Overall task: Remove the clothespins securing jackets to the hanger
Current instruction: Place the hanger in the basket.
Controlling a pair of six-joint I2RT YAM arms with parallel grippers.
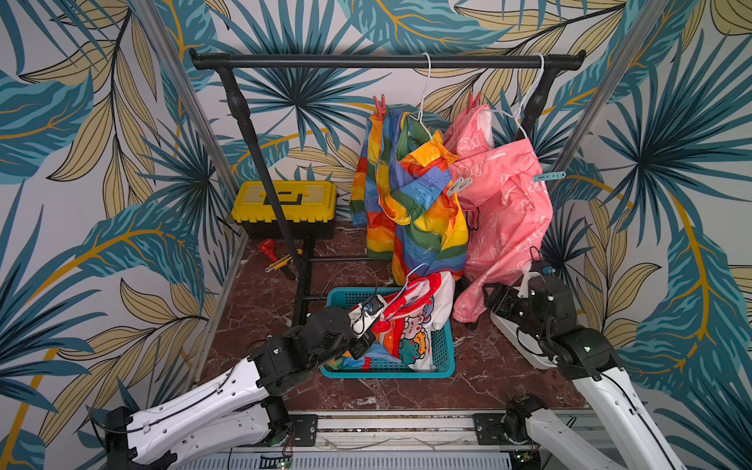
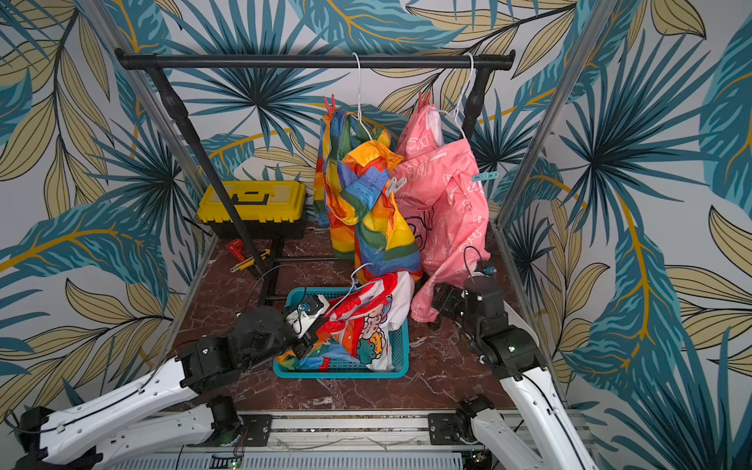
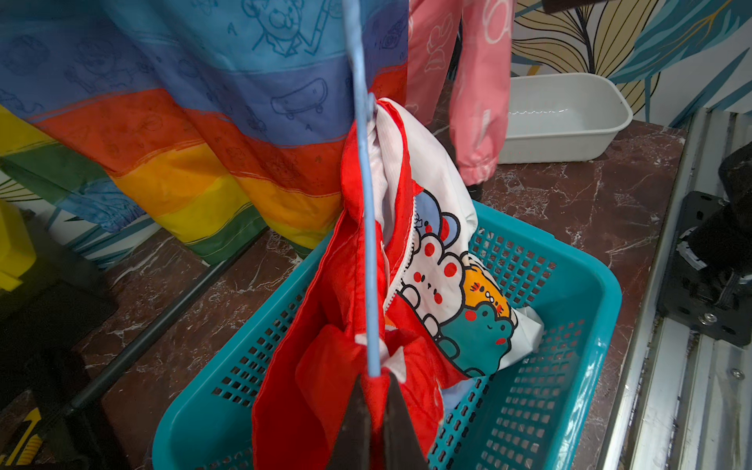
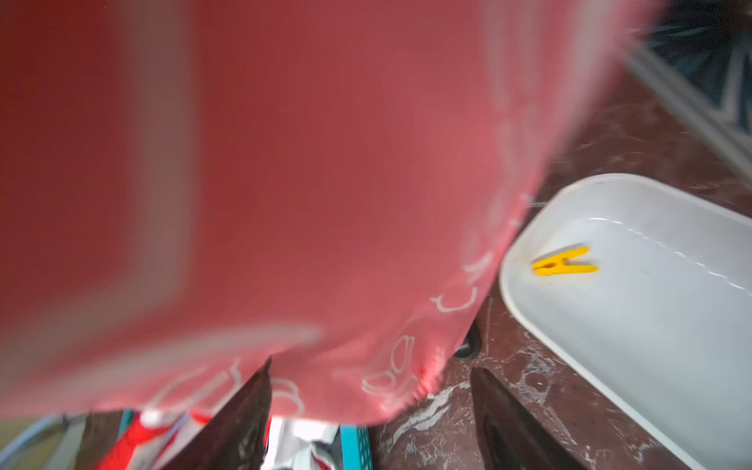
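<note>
One yellow clothespin (image 4: 563, 262) lies flat in white tub (image 4: 659, 358); right tool (image 4: 370, 372) released, left tool (image 3: 374, 382) grips red jacket (image 3: 309, 325)

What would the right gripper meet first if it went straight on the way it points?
Probably the pink jacket, hanging close before the open right gripper; the white tub lies off to the side.

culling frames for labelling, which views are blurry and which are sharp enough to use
Right wrist view: heavy motion blur, the pink jacket smears over most of the frame, the yellow clothespin in the white tub is soft but readable. Left wrist view: sharp on the red jacket and blue hanger wire. Both top views: sharp, evenly lit, no strong glare.
</note>
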